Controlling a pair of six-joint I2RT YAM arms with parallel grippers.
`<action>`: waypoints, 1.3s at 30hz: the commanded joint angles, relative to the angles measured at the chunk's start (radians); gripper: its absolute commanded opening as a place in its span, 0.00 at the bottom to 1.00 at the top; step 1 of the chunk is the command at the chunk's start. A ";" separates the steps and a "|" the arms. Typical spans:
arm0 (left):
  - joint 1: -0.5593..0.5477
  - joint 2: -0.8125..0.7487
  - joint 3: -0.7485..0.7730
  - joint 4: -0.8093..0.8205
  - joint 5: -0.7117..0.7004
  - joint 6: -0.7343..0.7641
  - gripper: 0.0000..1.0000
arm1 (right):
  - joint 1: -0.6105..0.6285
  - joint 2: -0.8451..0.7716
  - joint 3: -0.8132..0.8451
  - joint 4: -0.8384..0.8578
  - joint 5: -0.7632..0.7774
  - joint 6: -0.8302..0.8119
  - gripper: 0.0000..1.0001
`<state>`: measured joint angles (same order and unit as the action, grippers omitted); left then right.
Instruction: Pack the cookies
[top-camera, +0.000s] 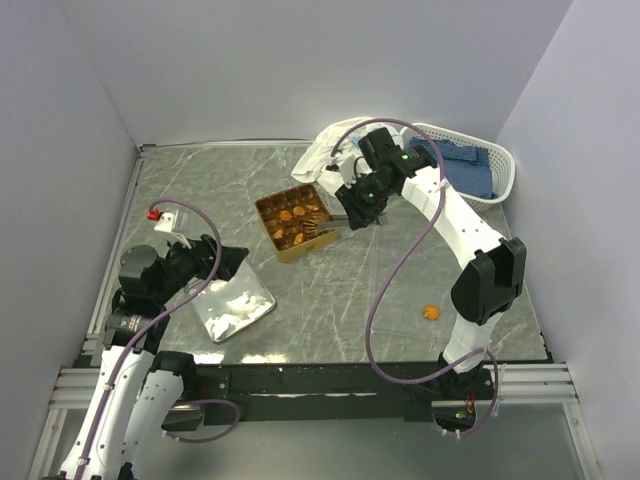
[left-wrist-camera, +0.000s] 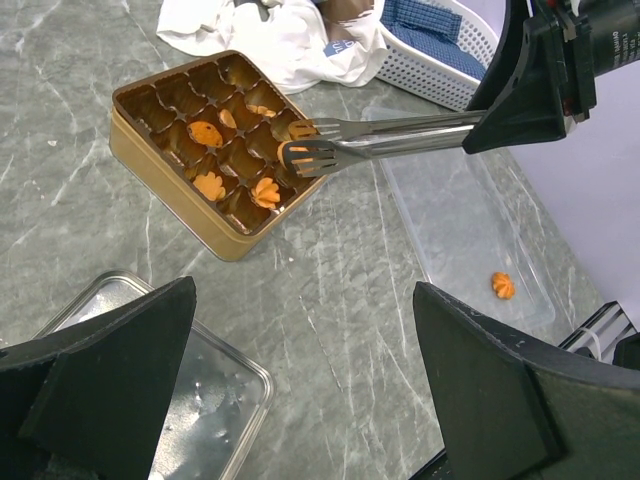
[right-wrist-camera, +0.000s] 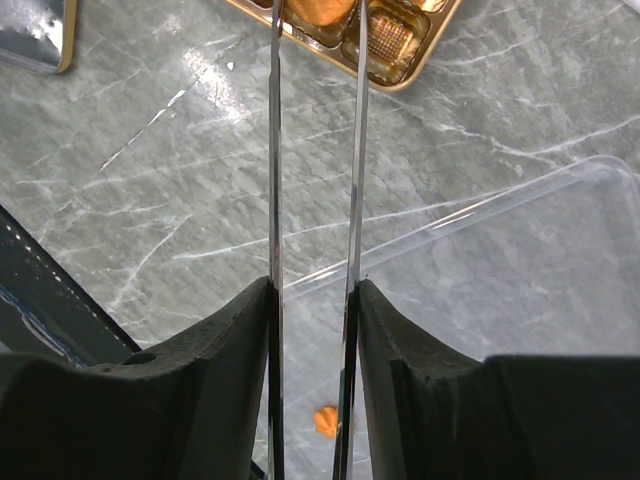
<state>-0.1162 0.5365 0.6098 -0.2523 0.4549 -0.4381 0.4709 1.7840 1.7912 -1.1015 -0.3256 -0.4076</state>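
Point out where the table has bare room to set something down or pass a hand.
Bare: the far-left table between the tin and the back edge; also the front centre between the metal tray and the clear tray holding one cookie. Crowded: far right, where the white cloth, the basket and the right gripper with tongs over the tin bunch together.

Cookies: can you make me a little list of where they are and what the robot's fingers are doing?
cookies: several, in the cups of the tin
loose cookie: one, in the clear tray
right fingers: shut on tongs, tips over the tin
left fingers: open, holding nothing, near a metal tray
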 joint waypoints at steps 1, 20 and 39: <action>0.004 -0.013 0.004 0.035 0.008 0.013 0.97 | 0.009 -0.028 -0.003 0.015 0.011 0.007 0.45; 0.004 -0.020 0.004 0.033 0.007 0.013 0.96 | 0.005 -0.101 -0.015 0.009 0.008 0.012 0.50; 0.006 -0.036 0.004 0.036 0.021 0.012 0.96 | -0.345 -0.645 -0.532 -0.121 0.034 -0.141 0.48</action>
<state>-0.1162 0.5140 0.6098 -0.2523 0.4553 -0.4381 0.2100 1.2621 1.3491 -1.1389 -0.3237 -0.4583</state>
